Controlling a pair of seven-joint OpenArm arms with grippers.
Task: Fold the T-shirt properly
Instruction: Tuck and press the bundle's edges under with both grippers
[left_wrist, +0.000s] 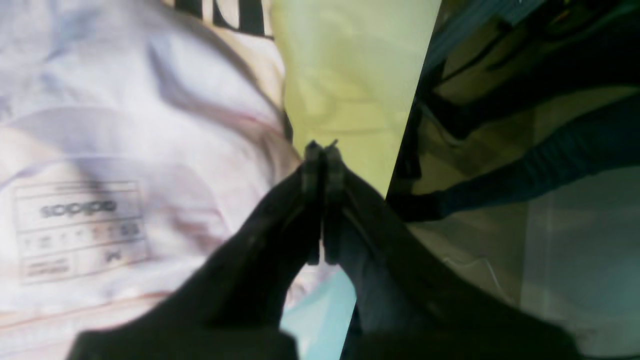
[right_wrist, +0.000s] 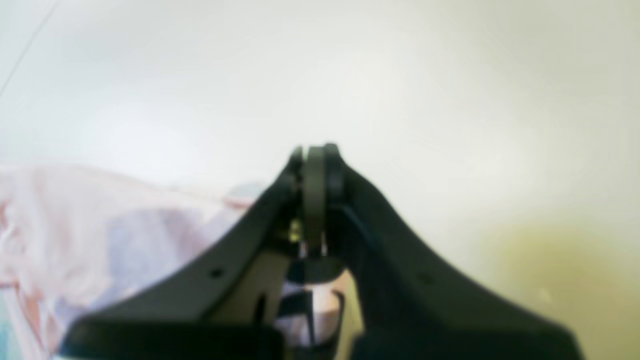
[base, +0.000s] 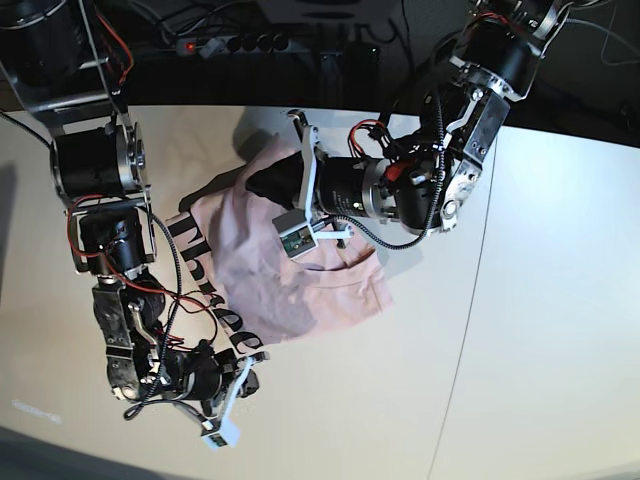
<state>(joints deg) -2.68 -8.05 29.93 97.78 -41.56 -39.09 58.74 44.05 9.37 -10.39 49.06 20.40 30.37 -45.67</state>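
The pale pink T-shirt (base: 300, 280) lies crumpled in the middle of the table, with black lettering (base: 205, 270) along its left edge. My left gripper (base: 258, 183) is at the shirt's far left corner. In the left wrist view it (left_wrist: 322, 147) is shut, and the folds of the shirt (left_wrist: 125, 125) run into its tips. The printed size label (left_wrist: 82, 230) shows there too. My right gripper (base: 248, 372) is at the shirt's near edge. In the right wrist view it (right_wrist: 315, 149) is shut, with the shirt (right_wrist: 75, 225) beside and below it and no cloth visible at the tips.
The pale table (base: 520, 350) has a seam line (base: 468, 300) running down its right part. A power strip (base: 250, 42) and cables lie behind the far edge. The left wrist view shows the table edge (left_wrist: 407, 130) close beside the left gripper, with floor beyond.
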